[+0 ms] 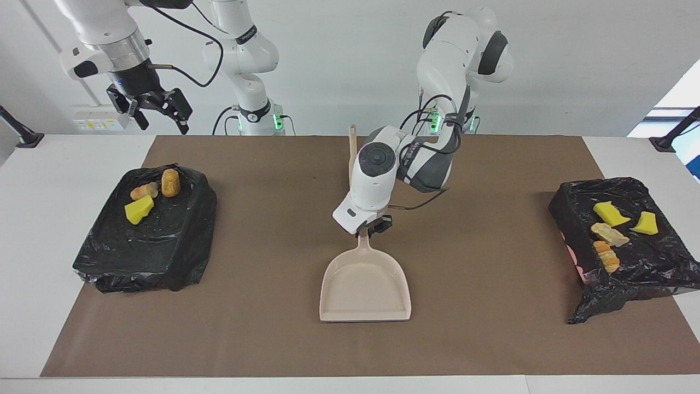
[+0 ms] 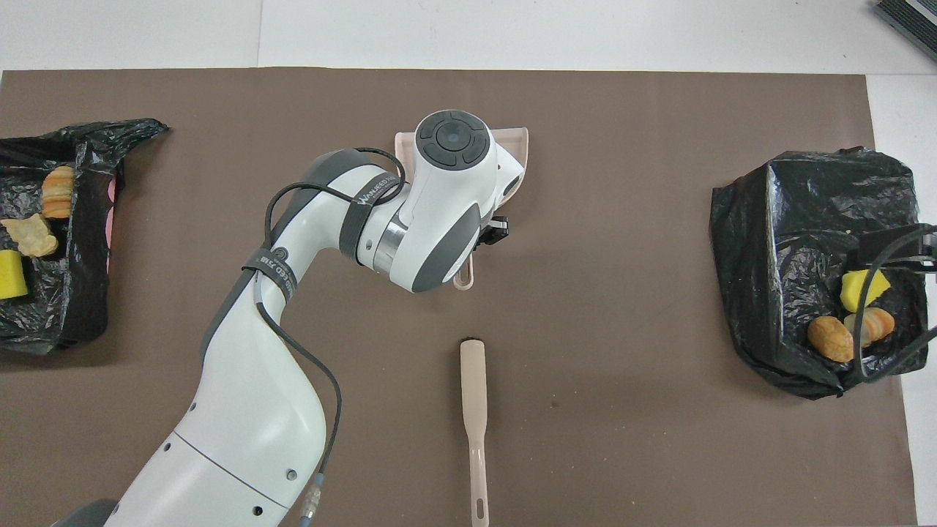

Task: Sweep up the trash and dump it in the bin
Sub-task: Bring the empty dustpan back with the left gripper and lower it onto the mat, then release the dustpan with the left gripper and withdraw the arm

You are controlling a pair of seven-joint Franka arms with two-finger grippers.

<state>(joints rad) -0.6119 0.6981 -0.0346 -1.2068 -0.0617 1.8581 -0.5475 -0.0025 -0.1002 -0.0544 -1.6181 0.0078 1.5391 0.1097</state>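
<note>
The trash lies in two black-bag-lined bins. The bin [image 1: 164, 246] at the right arm's end holds a yellow chunk [image 1: 139, 210] and two orange-brown pieces [image 1: 170, 182]. The bin [image 1: 651, 262] at the left arm's end holds two yellow chunks [image 1: 610, 213] and two bread-like pieces [image 1: 608, 256]. The beige dustpan [image 1: 365, 287] lies flat and empty at mid-mat. My left gripper [image 1: 373, 228] is down at the dustpan's handle [image 2: 464, 278]. My right gripper [image 1: 158, 121] is open and empty, raised over its end's bin [image 2: 798, 219].
The beige brush [image 2: 474, 410] lies on the brown mat [image 1: 492, 328], nearer to the robots than the dustpan. In the facing view a long stretch of the brush shows past the left arm. White table [image 1: 33, 246] surrounds the mat.
</note>
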